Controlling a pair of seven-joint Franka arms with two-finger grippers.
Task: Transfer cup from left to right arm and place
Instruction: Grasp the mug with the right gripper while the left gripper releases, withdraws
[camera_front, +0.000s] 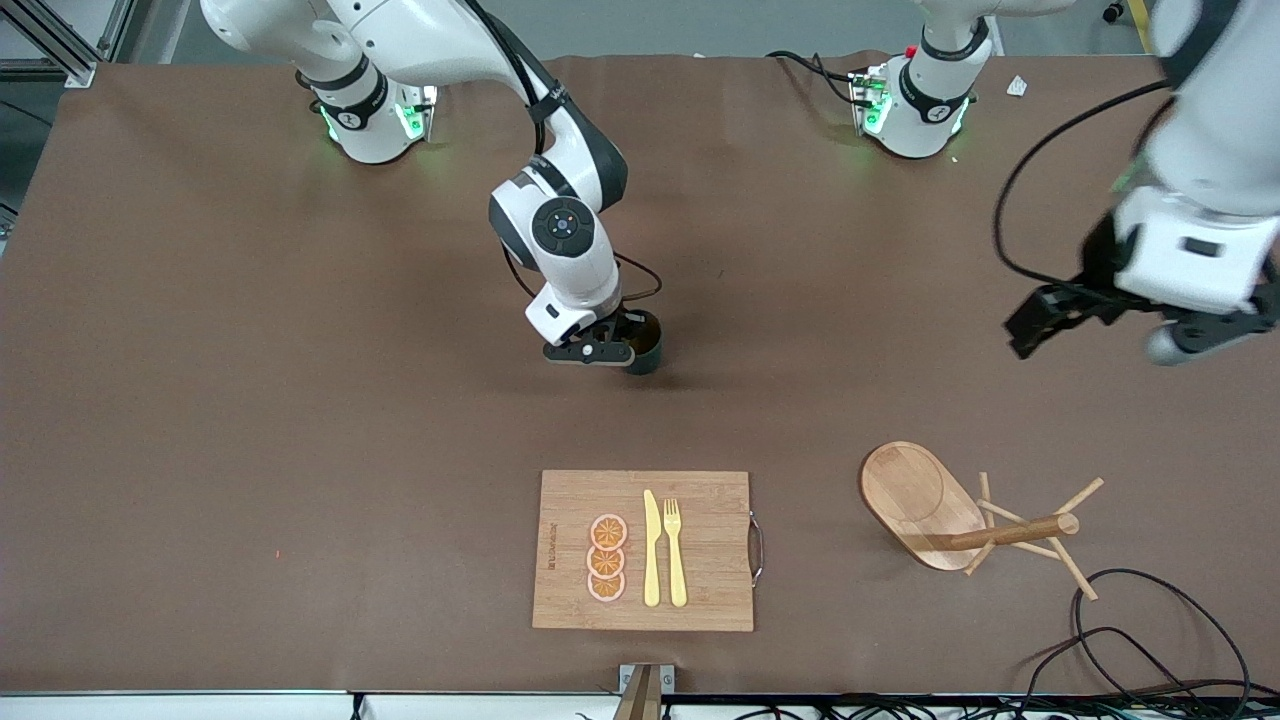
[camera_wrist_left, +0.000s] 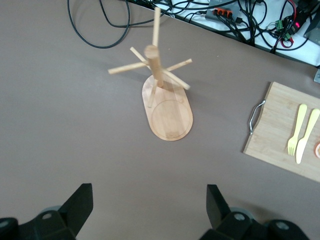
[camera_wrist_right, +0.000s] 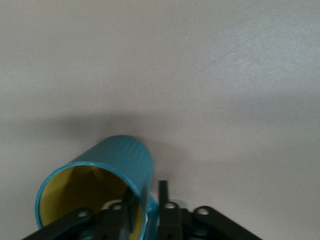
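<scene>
The cup (camera_front: 646, 343) is dark teal with a mustard-yellow inside and stands on the brown table near its middle. My right gripper (camera_front: 612, 348) comes down on the cup's rim. In the right wrist view the cup (camera_wrist_right: 117, 162) fills the lower part, and my right gripper (camera_wrist_right: 147, 205) has one finger inside the cup and the other outside, pinched on the wall. My left gripper (camera_front: 1035, 322) hangs in the air over bare table at the left arm's end. In the left wrist view this gripper (camera_wrist_left: 148, 192) is open with nothing between its fingers.
A wooden mug tree (camera_front: 960, 515) on an oval base (camera_wrist_left: 167, 112) stands toward the left arm's end, nearer the front camera. A wooden cutting board (camera_front: 570, 600) with orange slices, a yellow knife and a fork lies nearer the camera than the cup. Black cables (camera_front: 1150, 640) trail near the table's corner.
</scene>
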